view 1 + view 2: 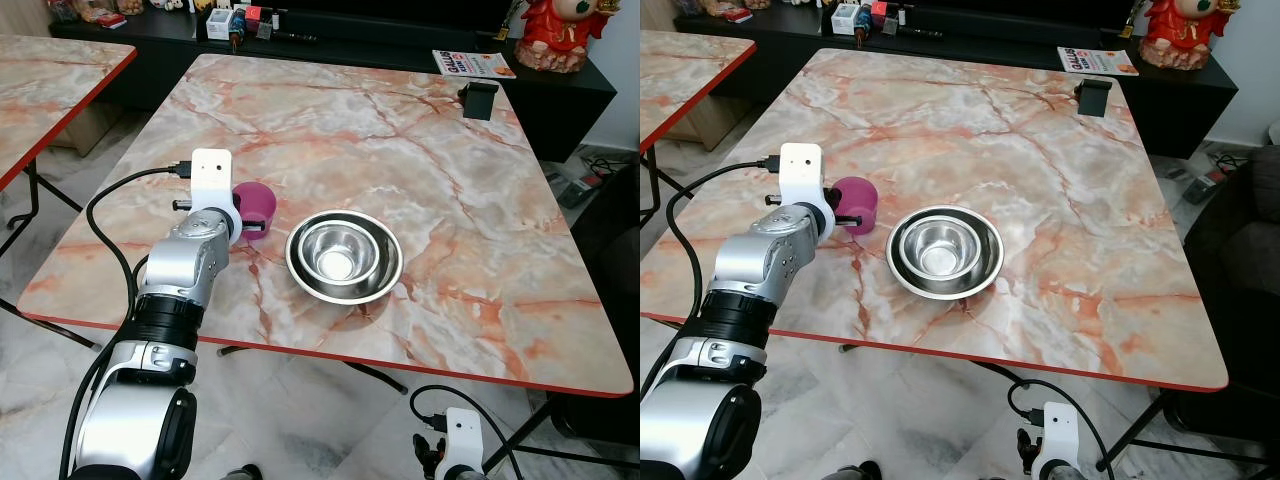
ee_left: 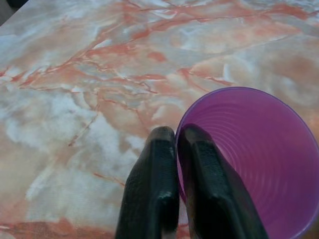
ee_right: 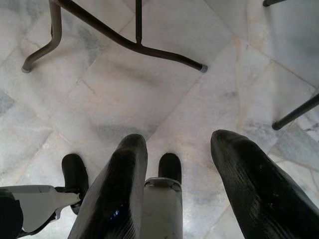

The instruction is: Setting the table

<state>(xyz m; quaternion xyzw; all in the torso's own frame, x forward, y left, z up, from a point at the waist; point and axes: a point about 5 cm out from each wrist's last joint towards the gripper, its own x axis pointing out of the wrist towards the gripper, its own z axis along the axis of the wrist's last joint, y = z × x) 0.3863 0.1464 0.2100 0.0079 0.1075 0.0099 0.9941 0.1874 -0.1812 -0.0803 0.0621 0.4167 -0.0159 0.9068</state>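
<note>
A purple plastic cup [image 1: 258,203] stands on the marble table [image 1: 420,150], left of two nested steel bowls [image 1: 343,255] near the front edge. My left gripper [image 1: 250,228] reaches over the table's front left part and is shut on the cup's rim. In the left wrist view the gripper [image 2: 177,134] pinches the near wall of the cup [image 2: 254,149], one finger inside and one outside. My right gripper [image 3: 182,142] hangs below the table edge with its fingers open over the floor, holding nothing.
A black stand [image 1: 480,98], a magazine [image 1: 472,63] and a red figurine [image 1: 553,30] are at the far right. A second marble table [image 1: 50,70] stands to the left. A dark seat [image 1: 612,230] is at the right. Table legs [image 3: 149,50] cross the tiled floor.
</note>
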